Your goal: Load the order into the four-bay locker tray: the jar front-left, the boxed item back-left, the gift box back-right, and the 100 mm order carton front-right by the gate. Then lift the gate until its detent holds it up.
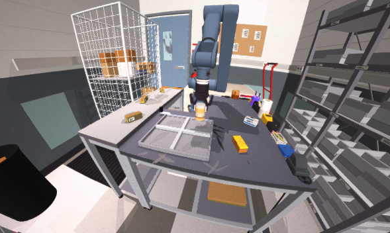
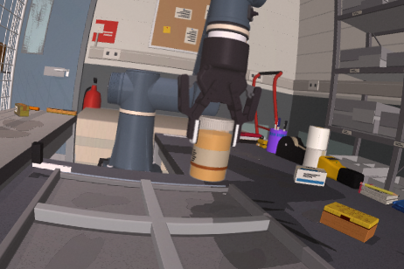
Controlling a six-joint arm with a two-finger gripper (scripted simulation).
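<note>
I hold the jar [image 1: 200,112] [image 2: 211,149], amber with a white lid and a pale label band, upright in my closed gripper [image 1: 200,105] [image 2: 214,132]. It hangs just above the far right bay of the grey four-bay tray [image 1: 179,135] [image 2: 144,220], close to the tray's rear rim near the arm's base. The tray's bays are bare, split by a cross divider. A yellow-topped orange box [image 1: 239,144] [image 2: 349,220] lies on the dark table right of the tray, and a small white and blue box [image 1: 251,121] [image 2: 310,175] lies farther back.
A wire cage [image 1: 118,58] with cartons stands behind the pale side bench left of the tray. Shelving [image 1: 351,99] lines the right side. A purple cup [image 2: 276,140], a white roll [image 2: 316,146], a yellow tool [image 2: 341,171] and a blue item [image 1: 286,150] crowd the table's right edge.
</note>
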